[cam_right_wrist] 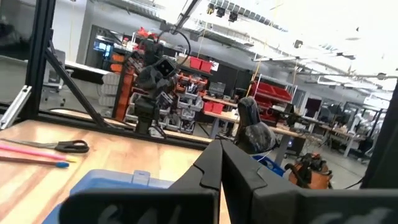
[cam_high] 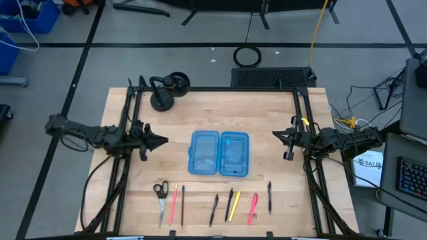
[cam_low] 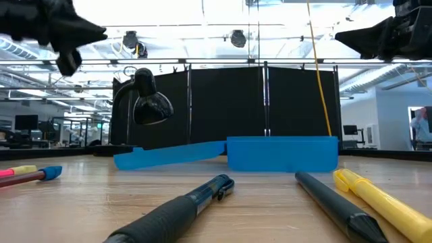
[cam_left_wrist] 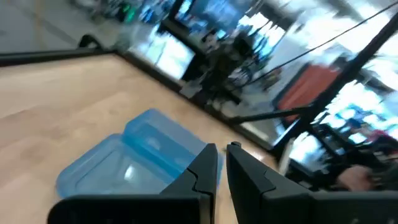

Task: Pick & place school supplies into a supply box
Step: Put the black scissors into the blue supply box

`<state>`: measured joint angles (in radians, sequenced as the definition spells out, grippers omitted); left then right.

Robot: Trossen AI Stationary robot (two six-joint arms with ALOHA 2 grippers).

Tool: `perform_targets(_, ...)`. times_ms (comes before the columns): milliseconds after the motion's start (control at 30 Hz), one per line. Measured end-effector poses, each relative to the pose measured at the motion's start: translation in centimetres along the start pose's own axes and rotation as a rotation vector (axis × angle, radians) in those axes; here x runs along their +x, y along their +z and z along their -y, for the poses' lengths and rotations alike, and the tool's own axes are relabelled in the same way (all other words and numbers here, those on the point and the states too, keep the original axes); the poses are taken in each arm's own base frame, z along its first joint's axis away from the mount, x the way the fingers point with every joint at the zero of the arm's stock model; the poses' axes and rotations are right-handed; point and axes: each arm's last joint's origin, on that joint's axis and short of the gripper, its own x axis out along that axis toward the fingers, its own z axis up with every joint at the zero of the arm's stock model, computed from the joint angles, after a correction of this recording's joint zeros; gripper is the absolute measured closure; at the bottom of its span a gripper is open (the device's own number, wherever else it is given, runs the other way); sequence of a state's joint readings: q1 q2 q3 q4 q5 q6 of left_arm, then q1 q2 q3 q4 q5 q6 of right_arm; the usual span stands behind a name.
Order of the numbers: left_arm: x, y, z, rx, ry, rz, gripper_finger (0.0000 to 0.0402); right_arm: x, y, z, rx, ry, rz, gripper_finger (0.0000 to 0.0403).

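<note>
The open blue supply box (cam_high: 219, 153) lies flat on both halves at the table's middle. In a row by the near edge lie the scissors (cam_high: 161, 193), a pink pen (cam_high: 173, 203), a dark pencil (cam_high: 182, 204), black pens (cam_high: 214, 209), a yellow pen (cam_high: 234, 207), another pink one (cam_high: 253, 208) and a black pen (cam_high: 269, 197). My left gripper (cam_high: 162, 141) hovers shut, left of the box and high above the table. My right gripper (cam_high: 275, 135) hovers shut on the box's right. Both point at the box (cam_left_wrist: 134, 155) and hold nothing.
A black desk lamp (cam_high: 167, 90) stands at the far left corner of the table. A black frame runs along the table's left, right and far edges. Bare wood lies between the box and the row of supplies, and on both sides of the box.
</note>
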<state>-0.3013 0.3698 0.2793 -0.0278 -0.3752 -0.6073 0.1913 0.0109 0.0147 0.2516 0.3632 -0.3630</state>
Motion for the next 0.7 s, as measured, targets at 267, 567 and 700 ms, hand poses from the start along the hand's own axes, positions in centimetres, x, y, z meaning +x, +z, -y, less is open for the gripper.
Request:
perform_targets(267,3.8,3.6,7.8,0.047,0.290,-0.234,0.0364,0.0,0.3,0.1,0.040,-0.007,0.026,0.0403)
perform_targets(567,6.0,2.4,14.2,-0.155,0.837,-0.606,0.0364,0.0,-0.2,-0.1,0.148,0.007,-0.016,0.0403)
perform_targets(700,5.8,-0.9,15.5,-0.262,1.104,-0.795,0.0364,0.0,-0.1,-0.1,0.173,0.007,-0.015,0.0403)
